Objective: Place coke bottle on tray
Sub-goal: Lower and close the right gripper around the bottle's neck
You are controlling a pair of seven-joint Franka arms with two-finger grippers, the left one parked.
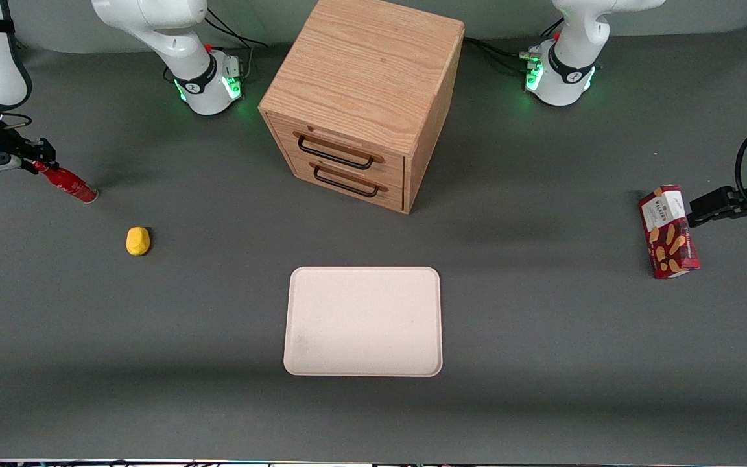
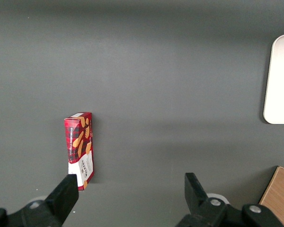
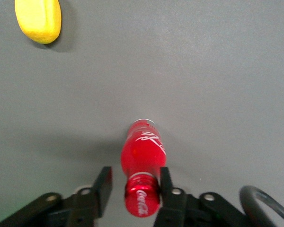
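The coke bottle [image 1: 67, 184] is slim, glossy red with white lettering, and stands on the grey table at the working arm's end. My gripper [image 1: 39, 163] is at its top. In the right wrist view the red cap of the coke bottle [image 3: 142, 189] sits between the fingers of the gripper [image 3: 135, 178]. One finger [image 3: 166, 182] touches the cap and a gap remains at the other, so the gripper is open. The pale cream-pink tray [image 1: 364, 321] lies bare in the middle of the table, nearer to the front camera than the cabinet; its edge also shows as the tray [image 2: 280, 80].
A yellow lump [image 1: 138, 240] lies on the table near the bottle, nearer the front camera, and shows as the yellow lump [image 3: 39, 19]. A wooden two-drawer cabinet [image 1: 364, 97] stands mid-table. A red snack box [image 1: 668, 231] lies toward the parked arm's end.
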